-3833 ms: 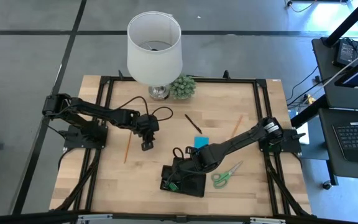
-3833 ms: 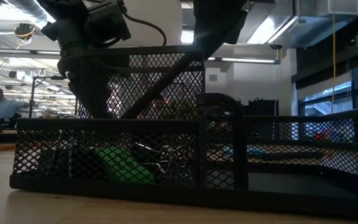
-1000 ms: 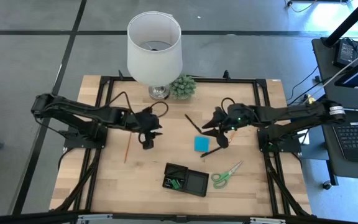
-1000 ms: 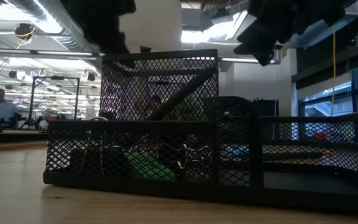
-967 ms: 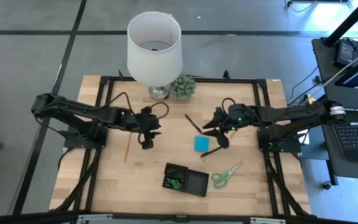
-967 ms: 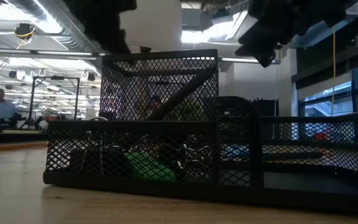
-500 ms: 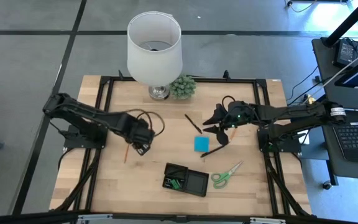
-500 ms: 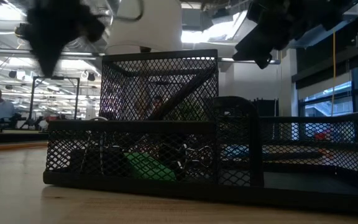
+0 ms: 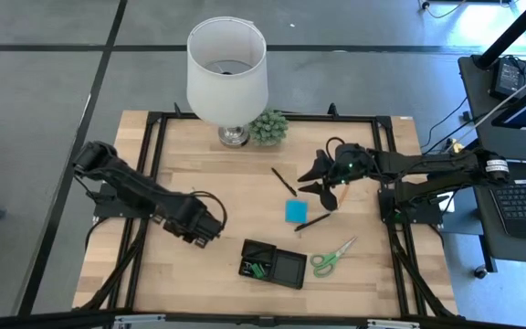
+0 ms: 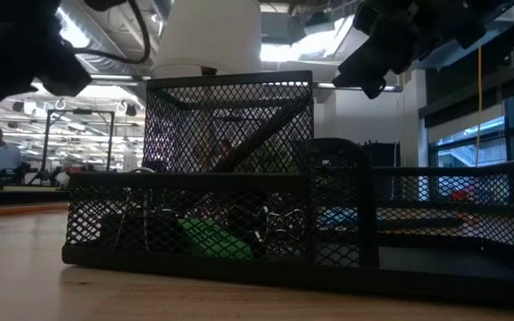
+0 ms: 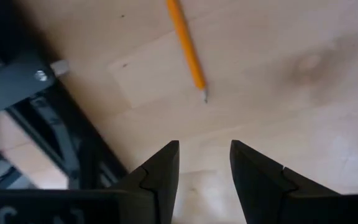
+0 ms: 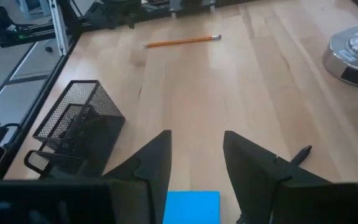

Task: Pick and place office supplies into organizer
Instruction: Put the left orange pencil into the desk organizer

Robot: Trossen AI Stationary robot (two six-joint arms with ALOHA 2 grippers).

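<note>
Both arms are dark, almost black, built of slim jointed segments with blocky housings at the joints. A thin black cable loops loosely off the left arm just behind the left end effector (image 9: 203, 228), and another curls above the wrist behind the right end effector (image 9: 316, 180). A small green light glows on the right wrist housing, with a pale band farther back along that arm. Each end effector carries two matte black, wedge-shaped fingers (image 11: 160, 171) with stepped, angular inner faces.
</note>
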